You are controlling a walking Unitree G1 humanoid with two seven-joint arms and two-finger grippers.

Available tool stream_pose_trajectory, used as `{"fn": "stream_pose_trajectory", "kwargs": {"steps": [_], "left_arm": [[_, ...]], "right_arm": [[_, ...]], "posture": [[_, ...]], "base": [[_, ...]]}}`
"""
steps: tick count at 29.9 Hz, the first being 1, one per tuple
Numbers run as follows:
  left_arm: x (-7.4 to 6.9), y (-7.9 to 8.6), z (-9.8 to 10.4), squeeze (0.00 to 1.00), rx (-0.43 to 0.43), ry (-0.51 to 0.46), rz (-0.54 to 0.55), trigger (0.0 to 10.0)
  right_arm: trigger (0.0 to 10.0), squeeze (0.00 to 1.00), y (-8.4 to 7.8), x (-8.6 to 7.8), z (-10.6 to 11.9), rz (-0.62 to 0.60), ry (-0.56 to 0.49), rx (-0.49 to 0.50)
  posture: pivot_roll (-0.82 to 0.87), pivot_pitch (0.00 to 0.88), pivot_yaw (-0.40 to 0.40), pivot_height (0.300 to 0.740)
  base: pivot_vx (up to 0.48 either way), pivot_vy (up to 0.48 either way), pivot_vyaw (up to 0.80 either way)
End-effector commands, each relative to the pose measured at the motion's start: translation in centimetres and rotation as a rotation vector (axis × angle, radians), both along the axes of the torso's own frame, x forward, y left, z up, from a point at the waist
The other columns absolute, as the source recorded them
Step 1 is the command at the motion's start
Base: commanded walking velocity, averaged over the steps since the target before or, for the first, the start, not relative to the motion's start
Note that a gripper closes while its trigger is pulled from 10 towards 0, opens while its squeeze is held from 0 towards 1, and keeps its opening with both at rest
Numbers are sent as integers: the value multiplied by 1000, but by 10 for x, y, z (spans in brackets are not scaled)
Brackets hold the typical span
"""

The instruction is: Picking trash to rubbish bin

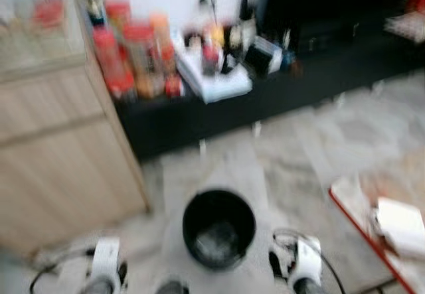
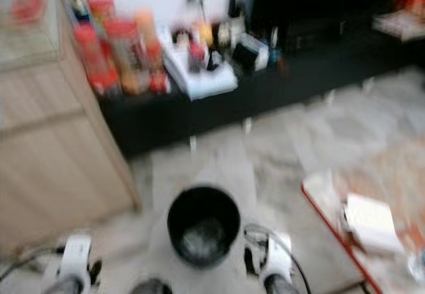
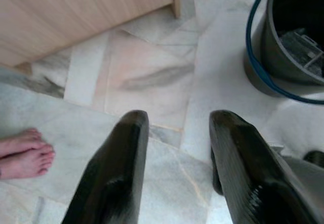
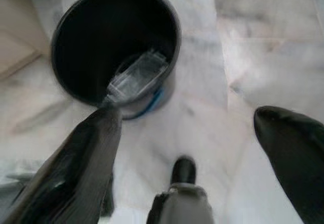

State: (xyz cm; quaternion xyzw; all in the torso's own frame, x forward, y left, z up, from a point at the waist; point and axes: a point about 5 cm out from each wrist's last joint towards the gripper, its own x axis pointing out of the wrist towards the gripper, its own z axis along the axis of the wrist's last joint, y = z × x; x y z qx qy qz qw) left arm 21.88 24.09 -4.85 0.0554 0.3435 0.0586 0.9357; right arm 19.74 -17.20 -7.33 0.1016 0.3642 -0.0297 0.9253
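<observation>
A black round rubbish bin (image 1: 218, 227) stands on the marble floor just in front of me, between my two arms. Inside it lies a clear plastic container (image 4: 136, 75). My left gripper (image 3: 178, 128) hangs low beside the bin (image 3: 288, 42), its fingers open over bare floor with nothing between them. My right gripper (image 4: 190, 128) hangs on the bin's other side, fingers spread wide open and holding nothing. The head views are blurred.
A light wooden cabinet (image 1: 60, 148) stands at the left. A low black shelf (image 1: 265, 88) behind the bin carries several bottles and jars. A red-edged low table with a white object on it stands at the right. A person's bare feet (image 3: 23, 153) stand near my left gripper.
</observation>
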Motion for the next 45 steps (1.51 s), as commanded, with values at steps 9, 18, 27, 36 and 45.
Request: {"fn": "stream_pose_trajectory", "kwargs": {"steps": [9,18,27,36,45], "left_arm": [[2,-3,0,0,-16,-8,7,10000],[3,-4,1,0,-19,-12,6,10000],[6,-5,2,0,-23,-21,11,10000],[10,-5,6,0,-24,-40,15,10000],[47,-18,34,0,59,-197,-130,10000]], "right_arm": [[10000,0,-6,-3,-1,-15,7,-9],[10000,0,-6,-2,0,-15,1,-10],[10000,0,-8,0,1,-9,-4,-14],[10000,0,-7,7,5,23,-34,-27],[10000,0,-8,37,26,70,-169,-63]], "posture": [[154,134,-57,740],[150,148,-59,740],[152,157,-63,740],[150,158,-66,740],[144,156,-67,740]], "base": [[-266,0,0],[-263,0,0],[-262,0,0],[-230,0,0],[0,0,0]]}}
